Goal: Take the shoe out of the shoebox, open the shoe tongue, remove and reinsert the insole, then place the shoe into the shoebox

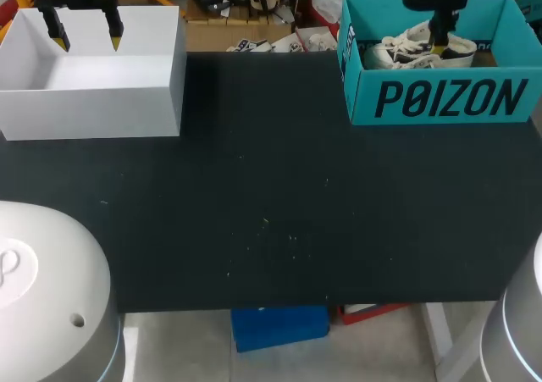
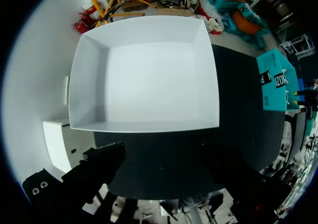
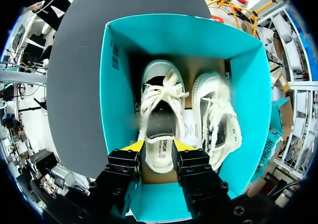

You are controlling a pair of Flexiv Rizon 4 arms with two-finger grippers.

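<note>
Currently the right gripper (image 3: 159, 147) is down inside the teal shoebox (image 3: 113, 110), narrowed over the heel of one white shoe (image 3: 159, 110). A yellow tip is over each side of the heel, but it is not yet clamped on that shoe. The shoe sits opening upward on the box floor, toe pointing away from the gripper, with its laces (image 3: 161, 91) loose over the tongue. A second shoe (image 3: 217, 122) lies just beside it, parallel and facing the same way, clear of the fingers.

The left gripper (image 1: 87, 36) hangs above the white box (image 1: 93, 102) at the far left of the table (image 1: 271, 213). Its fingers are spread wide with nothing between them.

View differences:
- Head view shows only the shoes' upper parts over the shoebox's front wall, and the right arm hides part of them.
- The tips' place over the heel reads only from the right wrist view.
- The left gripper's yellow tips show in the head view alone.
- Left wrist view gives dark finger bodies, the white box's whole inside ahead of them, and the shoebox well apart across the table.
</note>
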